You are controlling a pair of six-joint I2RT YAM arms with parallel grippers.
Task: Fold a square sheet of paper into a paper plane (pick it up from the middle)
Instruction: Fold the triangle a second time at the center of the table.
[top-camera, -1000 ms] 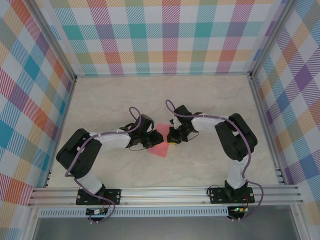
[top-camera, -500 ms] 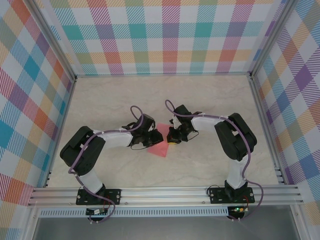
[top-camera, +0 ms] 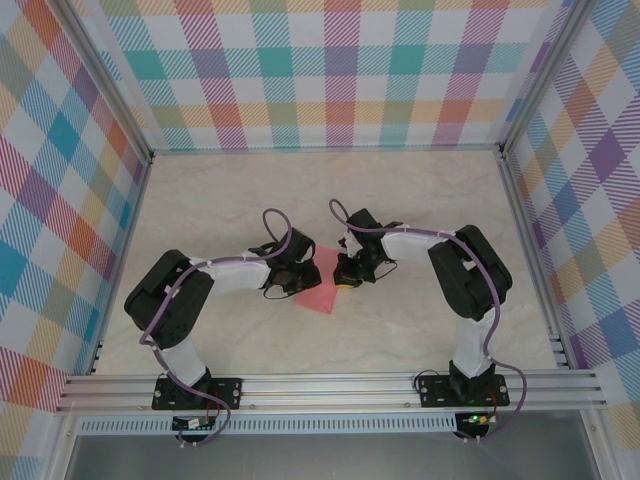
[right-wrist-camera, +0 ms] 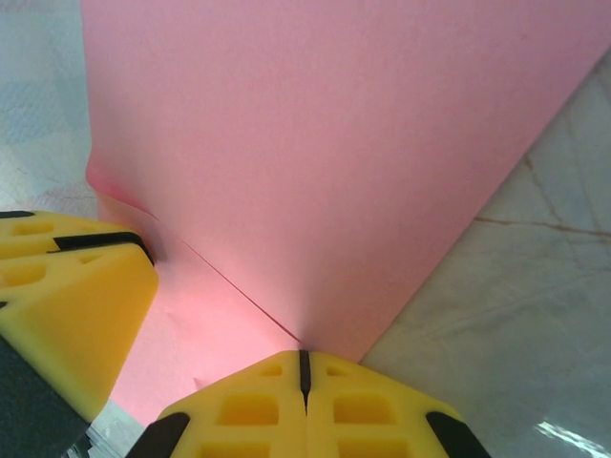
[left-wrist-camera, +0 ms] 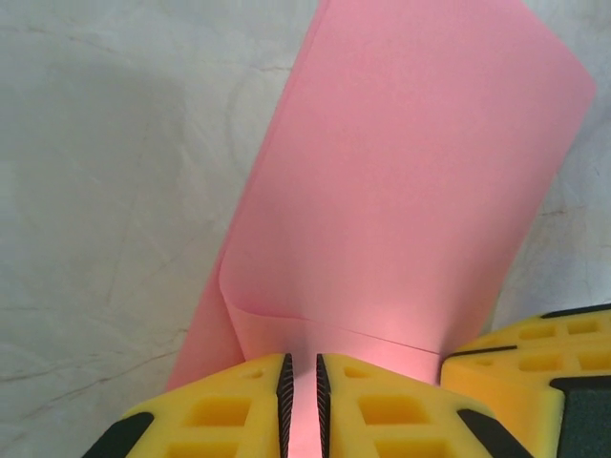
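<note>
left gripper (left-wrist-camera: pixel 303 382): you are holding narrowed, empty jaws just over the square sheet of paper (left-wrist-camera: pixel 410 172) | right gripper (right-wrist-camera: pixel 304 367): clenching tight, seemingly nipping its edge

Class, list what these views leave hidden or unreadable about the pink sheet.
Top external: the square sheet of paper is partly covered by the left gripper and right gripper; its creases are too small to read.
Left wrist: the sheet's far end runs off the top edge; its near edge is hidden behind the yellow fingers.
Right wrist: the top edge cuts off the sheet's outline.
</note>
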